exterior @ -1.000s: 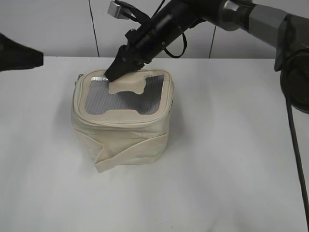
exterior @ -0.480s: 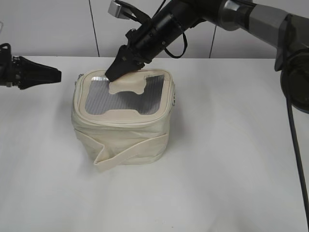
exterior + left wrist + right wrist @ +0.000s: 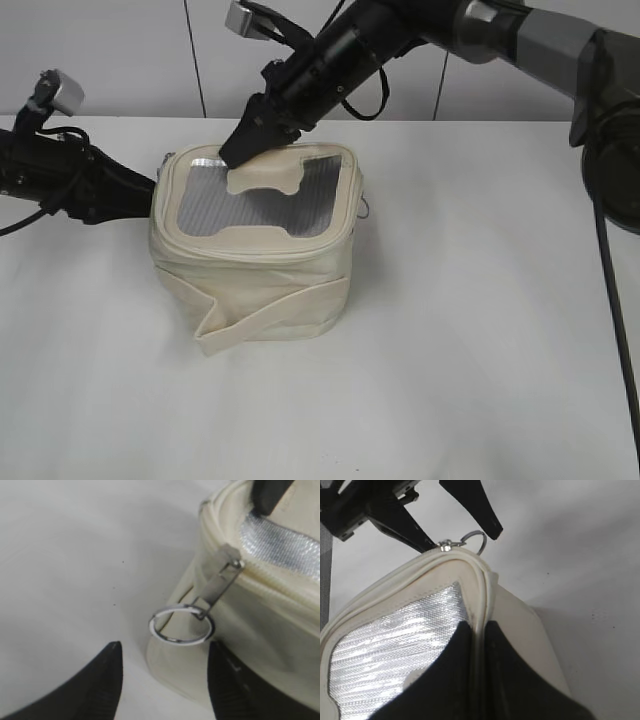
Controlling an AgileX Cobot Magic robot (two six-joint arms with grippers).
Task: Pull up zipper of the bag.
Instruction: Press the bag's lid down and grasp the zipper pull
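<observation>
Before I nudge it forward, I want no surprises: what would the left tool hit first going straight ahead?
Most likely the ring pull of the zipper, which hangs between the open left tool fingers, with the bag wall just behind it; depth is uncertain.

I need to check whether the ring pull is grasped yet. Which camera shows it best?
The left wrist view: the ring pull hangs large and sharp between the left end effector's open fingers, ungrasped. The right wrist view shows it small at the bag's far corner. In the exterior view it is hidden.
</observation>
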